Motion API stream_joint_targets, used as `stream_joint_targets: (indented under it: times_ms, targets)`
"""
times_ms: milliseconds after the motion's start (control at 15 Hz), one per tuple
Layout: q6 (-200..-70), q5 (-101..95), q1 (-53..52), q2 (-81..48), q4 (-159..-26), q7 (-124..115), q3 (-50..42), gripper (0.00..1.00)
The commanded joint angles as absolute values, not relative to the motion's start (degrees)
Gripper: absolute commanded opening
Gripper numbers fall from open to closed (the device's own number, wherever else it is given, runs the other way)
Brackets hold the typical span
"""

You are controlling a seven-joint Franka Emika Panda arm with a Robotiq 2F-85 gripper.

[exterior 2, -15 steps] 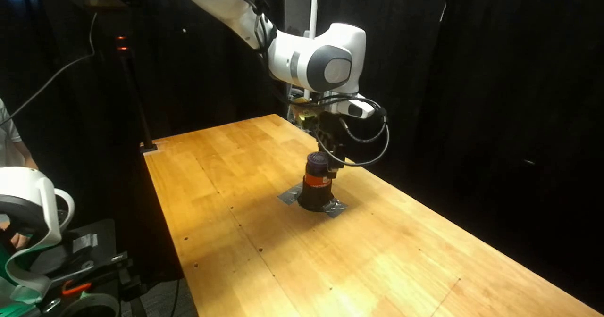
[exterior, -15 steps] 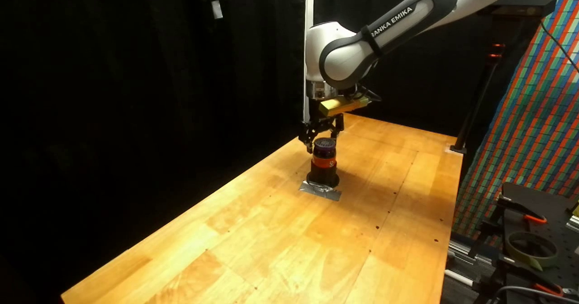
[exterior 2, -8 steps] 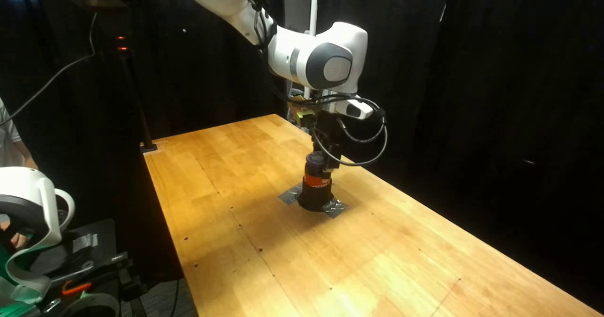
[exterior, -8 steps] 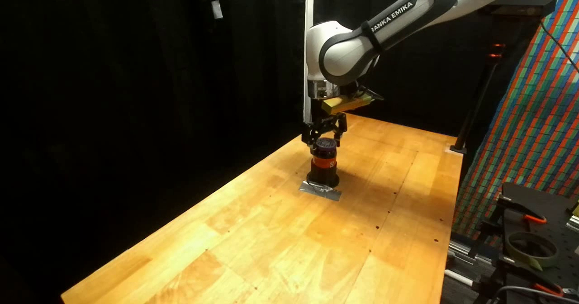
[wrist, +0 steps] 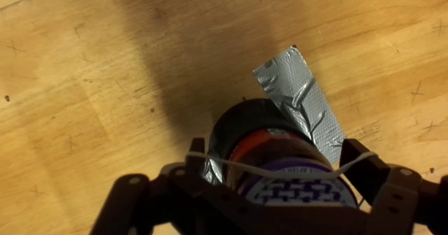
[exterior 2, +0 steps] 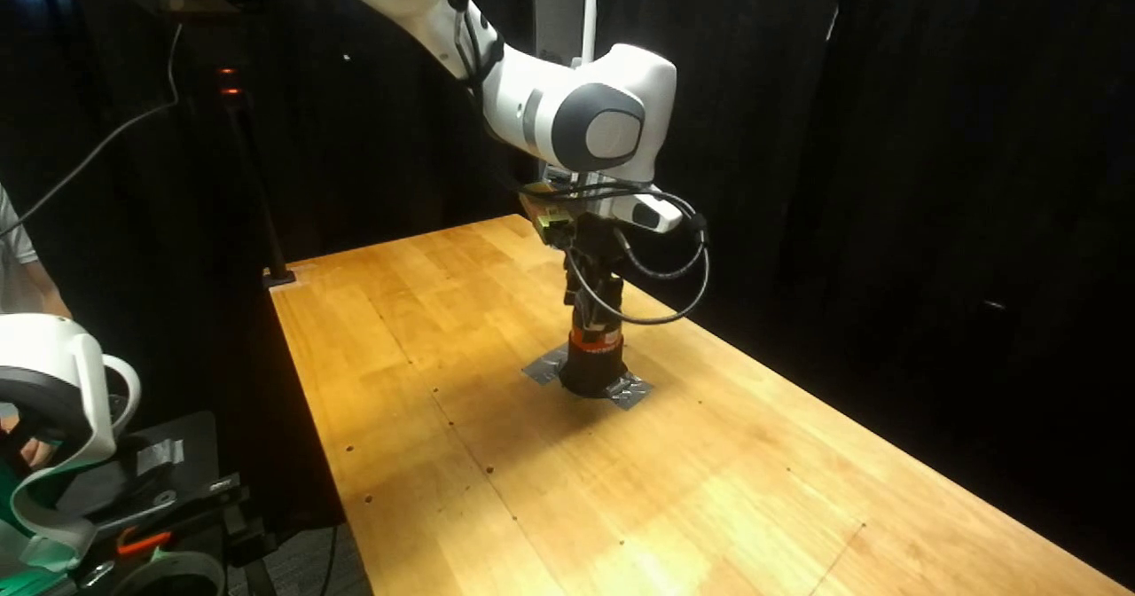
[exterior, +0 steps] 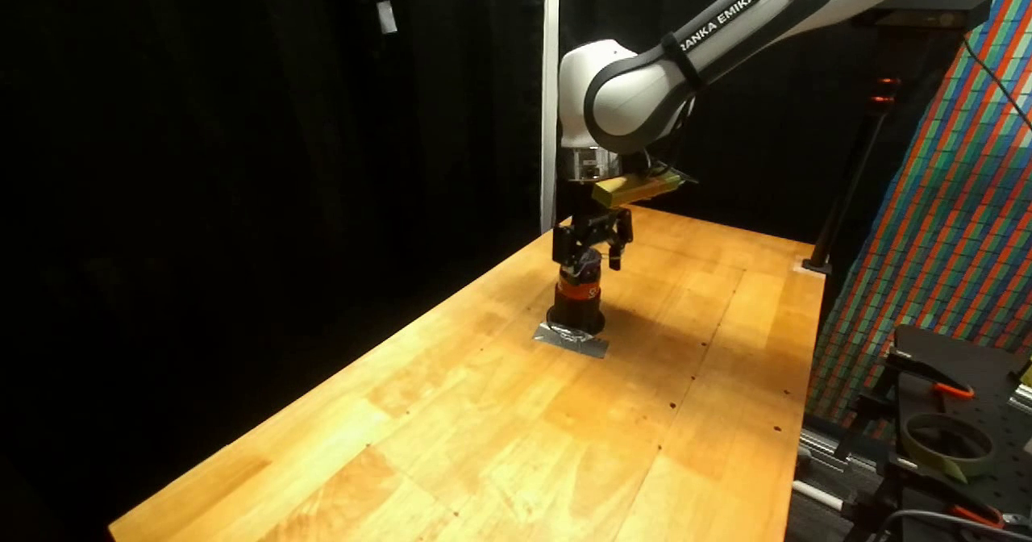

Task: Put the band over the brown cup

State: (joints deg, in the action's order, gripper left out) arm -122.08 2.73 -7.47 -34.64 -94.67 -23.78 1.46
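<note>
We have the claw [exterior: 594, 269] released at the top of the brown jar [wrist: 280, 152], its two fingers [wrist: 196, 151] well apart, with a thin pale band [wrist: 269, 173] stretched between them in the wrist view. The strand we can see sags in the middle and crosses in front of the jar's patterned purple lid [wrist: 302, 193]. We cannot tell whether the band touches the jar or reaches around it, nor whether either finger touches the lid.

The jar stands upright, with an orange-red strip [wrist: 253, 140] around it and a wider black base [wrist: 238, 119] below the strip. A piece of grey tape [wrist: 315, 109] runs from the edge of the base onto the wooden table [exterior: 500, 445], and a second piece of tape [wrist: 212, 172] shows at another side of the base.

In both exterior views we see the white arm [exterior: 629, 106] bent over the jar; a yellow block [exterior: 633, 190] sits near its wrist, and a grey cable [exterior 2: 656, 321] loops beside the claw. Past the table's side we find a roll of tape [exterior: 939, 461] on a dark shelf [exterior: 959, 356] and a checked sheet [exterior: 943, 187] in many colours, and a black curtain [exterior: 282, 163] hangs behind
</note>
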Motion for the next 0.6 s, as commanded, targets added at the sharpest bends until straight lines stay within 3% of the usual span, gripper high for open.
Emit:
stream_joint_targets:
  times_ms: [0, 133, 267, 533]
  targets:
    - [-126.9, 4.2, -7.8, -29.6, -103.2, -21.8, 1.9, 1.0]
    - [-130.7, 3.7, -8.2, -27.8, -106.8, -21.9, 1.9, 1.0]
    - [-136.2, 3.3, -8.7, -26.1, -110.6, -22.3, 1.6, 0.74]
    - [-146.6, 4.1, -8.7, -21.8, -118.8, -21.3, 2.2, 0.42]
